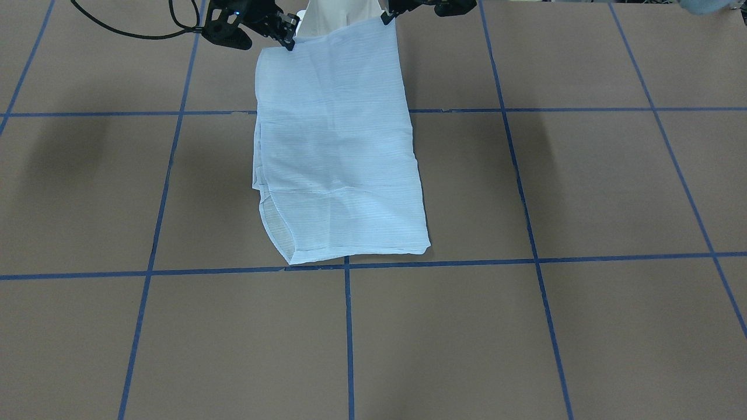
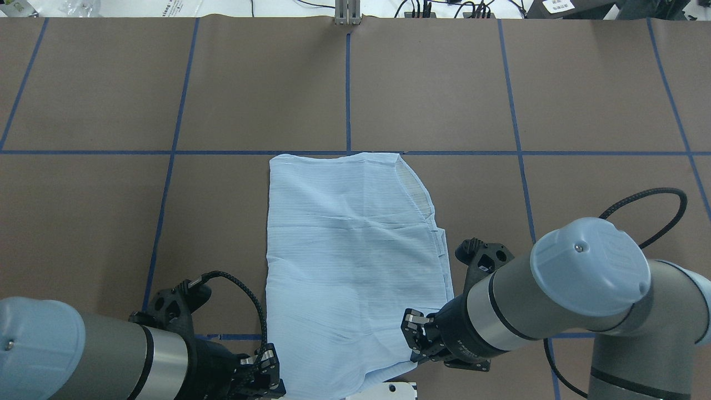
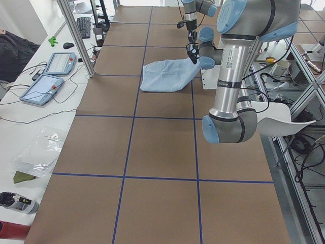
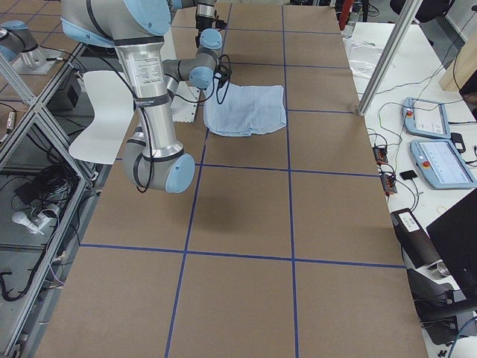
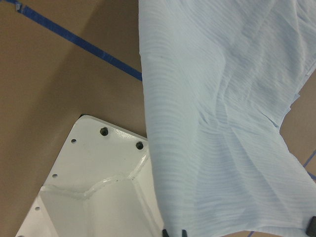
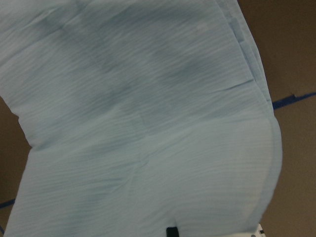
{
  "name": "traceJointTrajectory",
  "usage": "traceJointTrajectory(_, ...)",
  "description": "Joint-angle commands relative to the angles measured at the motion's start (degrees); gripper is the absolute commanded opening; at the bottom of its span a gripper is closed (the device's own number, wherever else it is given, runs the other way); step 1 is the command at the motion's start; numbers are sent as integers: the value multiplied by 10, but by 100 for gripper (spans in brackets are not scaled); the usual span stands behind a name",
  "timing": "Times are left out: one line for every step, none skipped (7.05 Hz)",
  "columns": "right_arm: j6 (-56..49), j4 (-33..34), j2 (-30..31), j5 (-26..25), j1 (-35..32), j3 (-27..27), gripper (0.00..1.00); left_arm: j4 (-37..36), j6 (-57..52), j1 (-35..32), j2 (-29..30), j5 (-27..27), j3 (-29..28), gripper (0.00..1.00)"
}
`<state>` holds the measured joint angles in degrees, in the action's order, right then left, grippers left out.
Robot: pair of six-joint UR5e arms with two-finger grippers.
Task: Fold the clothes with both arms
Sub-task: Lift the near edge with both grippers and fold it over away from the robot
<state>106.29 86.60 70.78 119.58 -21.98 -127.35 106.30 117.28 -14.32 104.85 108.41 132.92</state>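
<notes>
The light-blue striped shirt (image 2: 355,250) lies folded into a long rectangle in the middle of the brown table; it also shows in the front-facing view (image 1: 338,151). Its far end rests flat by a blue tape line. My left gripper (image 2: 272,383) is shut on the near left corner, seen at the top of the front-facing view (image 1: 386,17). My right gripper (image 2: 416,347) is shut on the near right corner (image 1: 289,44). The near edge is lifted well off the table. The right wrist view is mostly filled with the cloth (image 5: 217,123) (image 6: 148,123); the left one shows it on the right side. Collar, buttons and label are hidden.
The white pedestal base plate (image 5: 94,197) sits under the shirt's near edge. Blue tape lines (image 1: 348,338) cross the table. An aluminium post (image 2: 347,14) stands at the far edge. Tablets (image 3: 48,76) and cables lie beyond the table.
</notes>
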Motion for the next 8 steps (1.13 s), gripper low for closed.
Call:
traceJointTrajectory(-34, -1, -53, 2, -63, 74, 0, 7, -50, -109, 17, 60, -41, 0)
traceJointTrajectory(-52, -1, -69, 1, -89, 102, 0, 9, -54, -142, 56, 61, -89, 0)
traceJointTrajectory(-85, -2, -87, 1, -123, 134, 0, 21, -55, -158, 86, 60, -147, 0)
traceJointTrajectory(-122, -4, -111, 0, -147, 185, 0, 78, -55, -174, 90, 60, -196, 0)
traceJointTrajectory(-149, -5, -140, 0, -161, 238, 0, 129, -56, -186, 91, 60, -245, 0)
traceJointTrajectory(-171, -6, -168, 0, -164, 280, 0, 164, -67, -197, 92, 60, -279, 0)
traceJointTrajectory(-173, -6, -198, -1, -165, 311, 0, 169, -85, -205, 92, 60, -294, 0)
traceJointTrajectory(-174, -6, -224, -3, -165, 337, 0, 170, -90, -210, 93, 60, -302, 0)
